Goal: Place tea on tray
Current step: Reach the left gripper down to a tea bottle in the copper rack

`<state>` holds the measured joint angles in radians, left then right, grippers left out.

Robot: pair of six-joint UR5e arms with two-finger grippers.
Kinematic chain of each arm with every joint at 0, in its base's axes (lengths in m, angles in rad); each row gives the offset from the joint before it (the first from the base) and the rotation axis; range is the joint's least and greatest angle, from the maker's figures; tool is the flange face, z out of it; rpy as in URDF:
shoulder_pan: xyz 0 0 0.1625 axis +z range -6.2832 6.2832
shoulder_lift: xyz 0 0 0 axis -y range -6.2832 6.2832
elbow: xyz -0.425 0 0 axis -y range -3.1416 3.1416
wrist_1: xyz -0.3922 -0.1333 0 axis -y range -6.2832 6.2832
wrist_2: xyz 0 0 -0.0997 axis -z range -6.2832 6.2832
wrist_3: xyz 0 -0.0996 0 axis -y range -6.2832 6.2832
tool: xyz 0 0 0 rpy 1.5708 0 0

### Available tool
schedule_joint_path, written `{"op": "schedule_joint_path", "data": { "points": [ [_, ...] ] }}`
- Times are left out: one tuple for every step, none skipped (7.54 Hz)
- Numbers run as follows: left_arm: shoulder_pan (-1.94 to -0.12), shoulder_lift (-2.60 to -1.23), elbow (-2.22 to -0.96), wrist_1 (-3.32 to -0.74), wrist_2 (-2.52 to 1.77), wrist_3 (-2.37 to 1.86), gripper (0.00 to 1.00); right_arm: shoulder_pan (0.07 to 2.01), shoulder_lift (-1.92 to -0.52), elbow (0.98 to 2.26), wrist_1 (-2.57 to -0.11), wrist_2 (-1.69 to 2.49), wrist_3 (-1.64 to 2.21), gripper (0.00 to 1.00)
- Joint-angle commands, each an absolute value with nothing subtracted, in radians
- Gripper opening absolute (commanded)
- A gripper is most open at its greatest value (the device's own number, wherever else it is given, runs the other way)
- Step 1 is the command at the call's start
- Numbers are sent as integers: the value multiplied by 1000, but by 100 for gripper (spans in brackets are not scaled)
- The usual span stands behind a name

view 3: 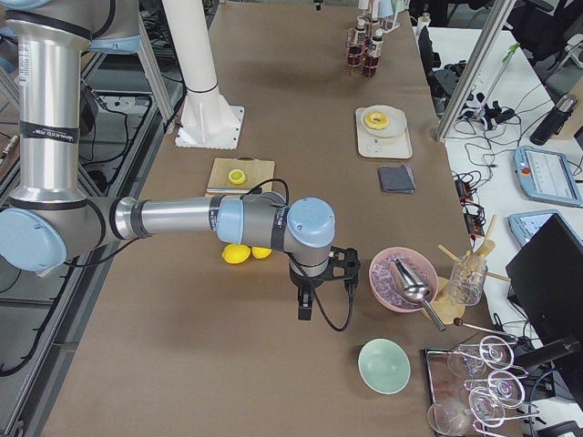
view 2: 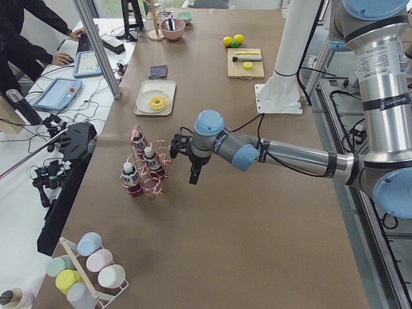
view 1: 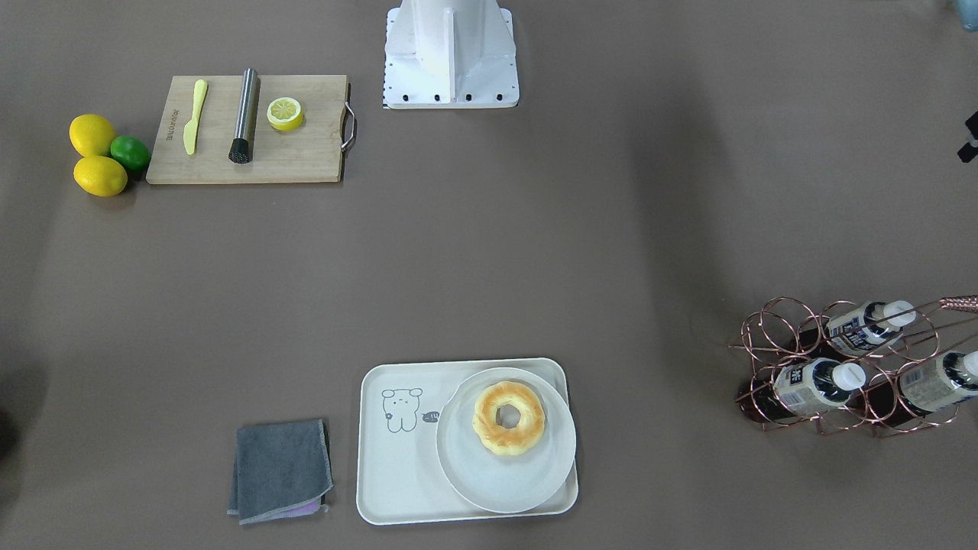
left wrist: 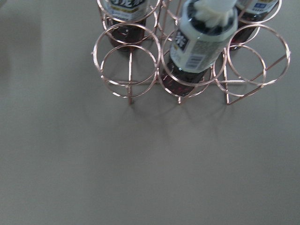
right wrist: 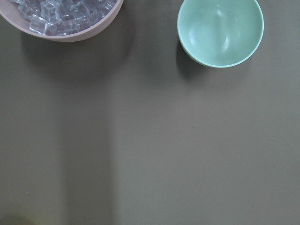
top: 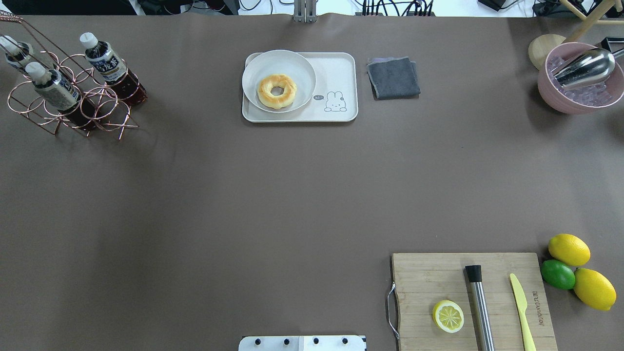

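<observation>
Stands in a copper-coloured wire rack (top: 97, 114) at the far left corner of the brown worktop (top: 243, 195): the tea (top: 108, 62), a small clear plastic bottle of dark reddish-brown drink with a white screw cap and a white and dark-blue label. Sits upright in a ring on the side of the rack nearest to the tray, well apart from it. In the same rack, two more small bottles, one with a paler label (view 1: 936, 382).

On the far side of the worktop, a cream-white rounded-rectangle tray (top: 341, 68) with a raised rim and a small line-drawn cartoon. Carries a round white plate (top: 298, 66) on its left part, and on the plate a golden ring doughnut (top: 264, 91). Just beside the tray, a folded grey cloth (top: 394, 77).

At the far right, a round pink bowl (top: 545, 95) filled with clear ice cubes (top: 587, 95), with a shiny metal scoop (top: 585, 66) in it. Near it, a mint-green bowl (right wrist: 220, 30).

Near the rack, on the robot's side and apart from it, the left gripper (view 2: 193, 175), pointing down. Near the pink bowl, the right gripper (view 3: 305, 308). Both with jaws wide open and holding nothing.
</observation>
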<state>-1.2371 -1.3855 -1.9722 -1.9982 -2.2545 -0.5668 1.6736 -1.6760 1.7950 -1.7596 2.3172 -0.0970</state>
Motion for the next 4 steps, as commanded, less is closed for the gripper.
{"op": "schedule_joint_path", "data": {
  "points": [
    [-1135, -1559, -1901, -2003, -2174, -752, 98, 1675, -1671, 1793, -1759, 2318, -97, 100],
    [-1135, -1609, -1855, -1985, -2174, -752, 98, 1675, -1671, 1795, -1761, 2321, -97, 100],
    [-1146, -1659, -1832, -1933, -2171, -733, 98, 1675, -1669, 1795, -1761, 2341, -97, 100],
    [-1160, -1693, -1810, -1905, -2171, -715, 97, 1675, -1670, 1795, -1759, 2351, -97, 100]
  ]
}}
